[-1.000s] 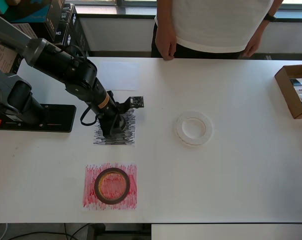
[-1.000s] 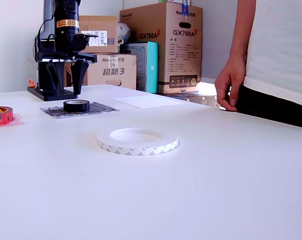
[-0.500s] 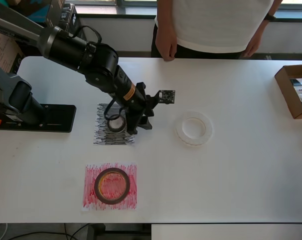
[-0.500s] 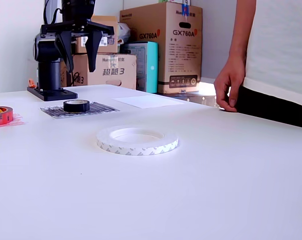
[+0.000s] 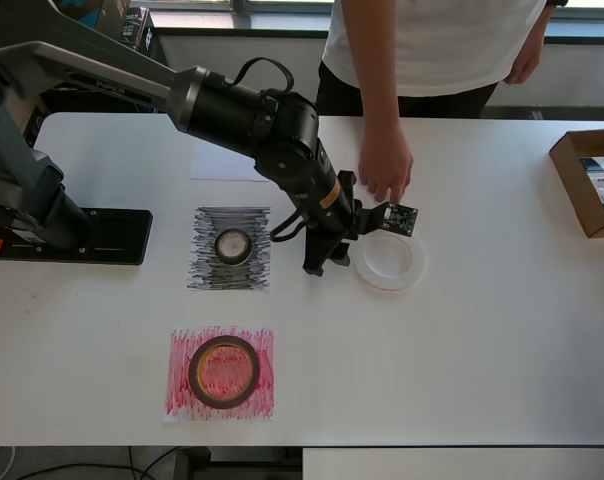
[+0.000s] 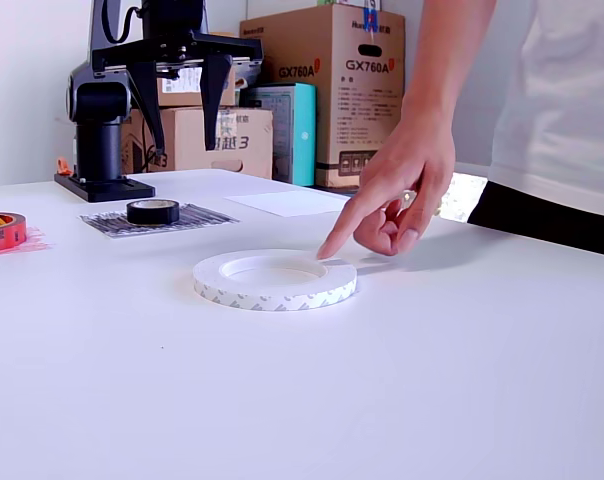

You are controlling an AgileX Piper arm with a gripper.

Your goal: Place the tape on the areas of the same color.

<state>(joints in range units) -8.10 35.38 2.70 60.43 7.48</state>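
Clutter rings the work area: cardboard boxes (image 6: 322,95) stacked behind the tabletop (image 5: 482,330) in the exterior view, and an open cardboard box (image 5: 589,180) at the overhead view's right edge, cut off by the frame. A person in a white shirt (image 5: 437,45) stands at the far side; one hand (image 5: 385,165) reaches over the tabletop, forefinger pointing down at the far rim of the white tape ring (image 5: 389,257), close enough that contact cannot be ruled in or out. The other hand (image 5: 529,55) hangs beside the body.

Three tape rolls lie on the tabletop. The small black roll (image 5: 233,245) sits flat in the middle of the black scribbled sheet (image 5: 231,247). The dark-red roll (image 5: 224,371) lies flat on the red scribbled sheet (image 5: 221,372); in the exterior view only part of it shows at the left edge. The white tape ring lies on bare tabletop, well apart from the plain white sheet (image 5: 217,160), which the arm (image 5: 252,115) partly covers from overhead.

The pincer (image 5: 334,250) hangs above the tabletop between the black sheet and the white ring, fingers spread and empty; the exterior view shows the two fingers (image 6: 215,95) pointing down, clear of the surface. One arm base (image 5: 72,235) stands at the overhead view's left.
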